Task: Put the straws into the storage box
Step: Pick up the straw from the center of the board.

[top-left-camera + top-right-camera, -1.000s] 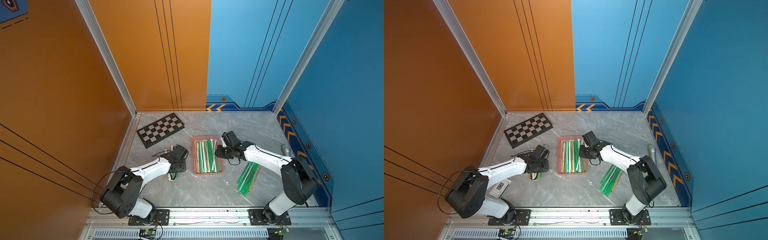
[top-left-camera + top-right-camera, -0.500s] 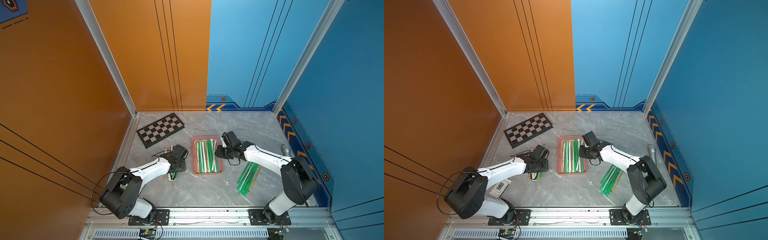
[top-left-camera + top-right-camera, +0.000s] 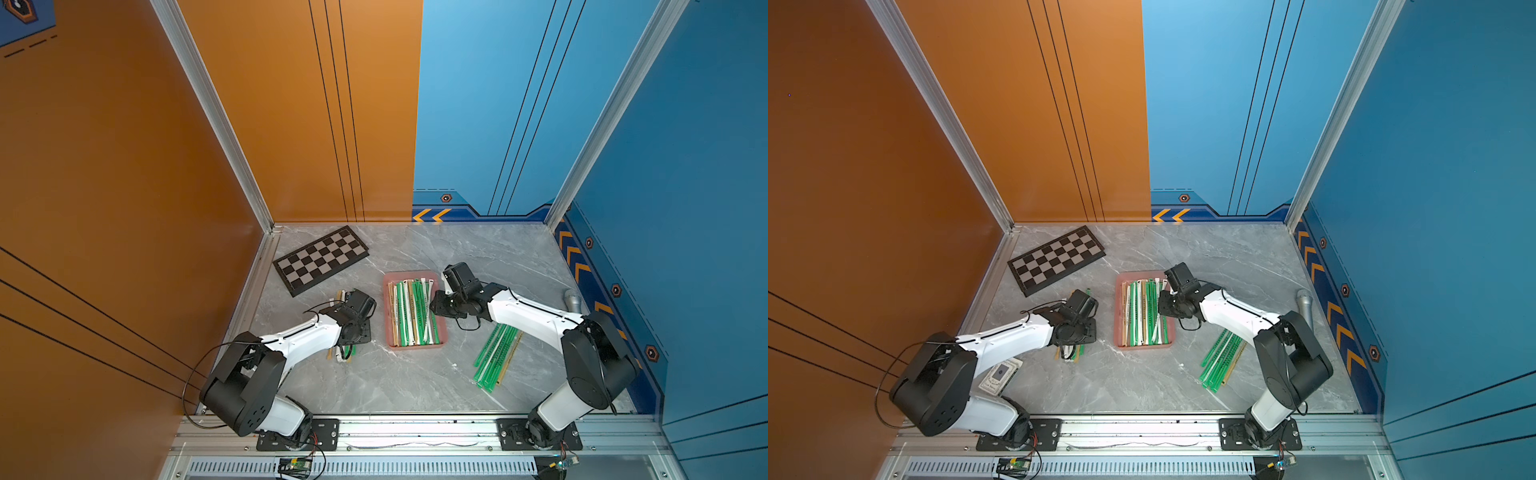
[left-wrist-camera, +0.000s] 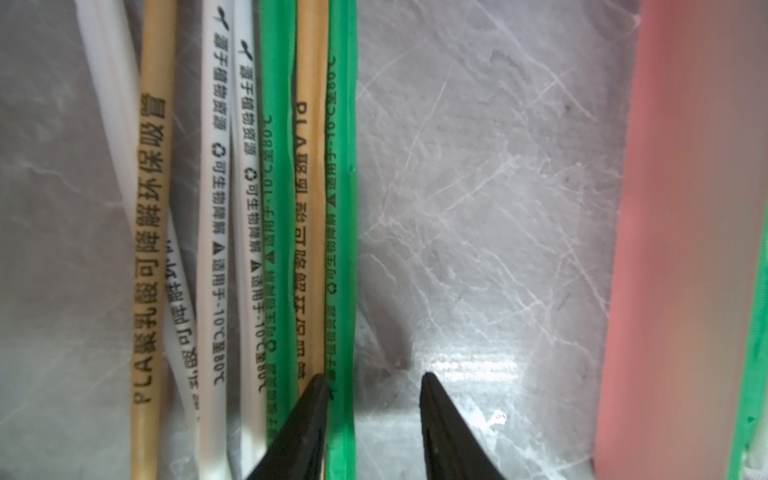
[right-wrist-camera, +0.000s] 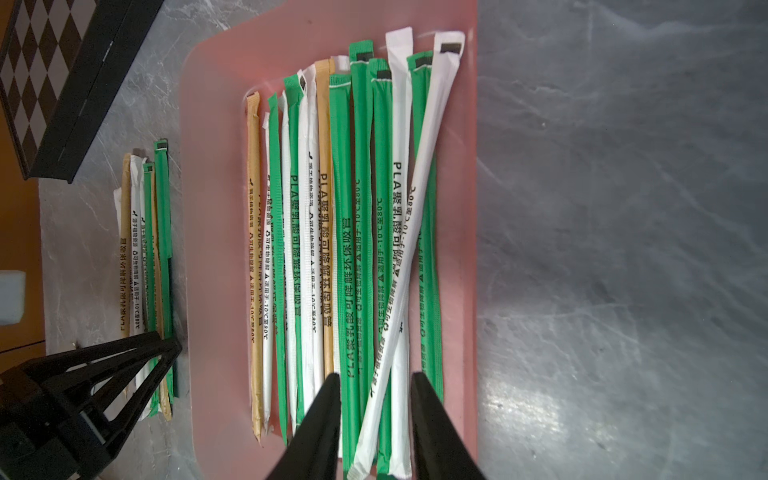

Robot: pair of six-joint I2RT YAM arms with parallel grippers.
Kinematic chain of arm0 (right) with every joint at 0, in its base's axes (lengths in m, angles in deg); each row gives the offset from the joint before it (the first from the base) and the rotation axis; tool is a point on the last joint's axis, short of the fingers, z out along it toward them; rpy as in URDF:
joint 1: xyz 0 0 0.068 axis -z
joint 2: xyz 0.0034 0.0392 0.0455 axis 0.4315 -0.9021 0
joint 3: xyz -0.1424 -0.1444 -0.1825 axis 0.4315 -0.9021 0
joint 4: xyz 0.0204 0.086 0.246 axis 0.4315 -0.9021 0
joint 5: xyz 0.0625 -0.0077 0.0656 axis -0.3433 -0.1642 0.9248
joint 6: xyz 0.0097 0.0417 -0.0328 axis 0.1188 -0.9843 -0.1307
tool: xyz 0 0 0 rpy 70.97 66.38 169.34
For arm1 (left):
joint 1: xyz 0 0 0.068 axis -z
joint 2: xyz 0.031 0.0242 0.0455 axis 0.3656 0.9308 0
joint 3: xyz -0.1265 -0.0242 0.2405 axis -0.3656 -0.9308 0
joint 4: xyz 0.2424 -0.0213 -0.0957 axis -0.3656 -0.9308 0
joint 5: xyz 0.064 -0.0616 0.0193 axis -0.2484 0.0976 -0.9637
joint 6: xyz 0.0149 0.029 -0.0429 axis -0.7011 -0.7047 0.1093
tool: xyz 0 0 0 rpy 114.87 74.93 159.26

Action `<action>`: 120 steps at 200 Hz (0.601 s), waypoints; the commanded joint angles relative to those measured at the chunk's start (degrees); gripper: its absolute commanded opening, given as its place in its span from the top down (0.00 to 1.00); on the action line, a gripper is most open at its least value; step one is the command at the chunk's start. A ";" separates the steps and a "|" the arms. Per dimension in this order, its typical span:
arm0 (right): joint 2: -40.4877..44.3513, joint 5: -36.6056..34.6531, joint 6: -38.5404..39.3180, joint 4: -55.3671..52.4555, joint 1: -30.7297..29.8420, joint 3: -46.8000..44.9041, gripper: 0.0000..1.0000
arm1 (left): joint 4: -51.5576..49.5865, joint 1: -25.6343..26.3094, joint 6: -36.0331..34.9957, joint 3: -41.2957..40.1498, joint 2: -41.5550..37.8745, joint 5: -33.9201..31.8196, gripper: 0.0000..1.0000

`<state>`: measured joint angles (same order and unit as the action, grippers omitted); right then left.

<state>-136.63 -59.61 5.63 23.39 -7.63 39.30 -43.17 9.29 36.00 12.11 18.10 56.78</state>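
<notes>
Many straws (image 3: 411, 311) lie side by side in the pink storage box (image 3: 415, 346), in the middle of the tabletop (image 3: 395, 386). That part looks done. A small bunch (image 3: 344, 353) lies just left of the box. A bigger green bunch (image 3: 496, 357) lies to the right, nearer the front. Both must go in too. My left end effector (image 4: 372, 376) is low over the small bunch, partly open around one green straw (image 4: 340, 249). My right end effector (image 5: 374, 376) hangs over the box, tips a little apart, gripping nothing, I think.
</notes>
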 commanded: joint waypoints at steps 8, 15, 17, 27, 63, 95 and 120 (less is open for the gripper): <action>0.84 -0.38 -0.81 0.53 0.38 -0.80 0.68 | -1.66 -0.42 0.05 -0.32 1.55 -1.38 0.61; 0.77 -0.44 -0.82 0.51 0.32 -0.88 0.68 | -1.64 -0.43 -0.06 -0.29 1.73 -1.31 0.61; 0.84 -0.41 -0.85 0.53 0.34 -0.88 0.68 | -1.68 -0.42 -0.06 -0.29 1.76 -1.33 0.61; 0.88 -0.55 -0.80 0.53 0.43 -0.89 0.68 | -1.59 -0.42 -0.10 -0.30 2.10 -1.33 0.62; 2.21 -0.88 -0.81 0.47 1.41 -2.13 0.68 | -1.58 -0.18 -0.06 -0.30 2.55 -1.22 0.65; 4.98 -1.25 -0.84 0.49 3.44 -4.44 0.68 | -1.58 0.13 -0.23 0.12 2.47 -1.25 0.76; 8.11 -1.57 -0.81 0.31 5.92 -6.89 0.68 | -1.58 0.53 -0.35 0.56 2.56 -1.09 0.84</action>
<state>-132.15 -59.63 5.63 23.79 -3.76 34.60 -43.15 9.36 35.80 12.11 19.61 55.92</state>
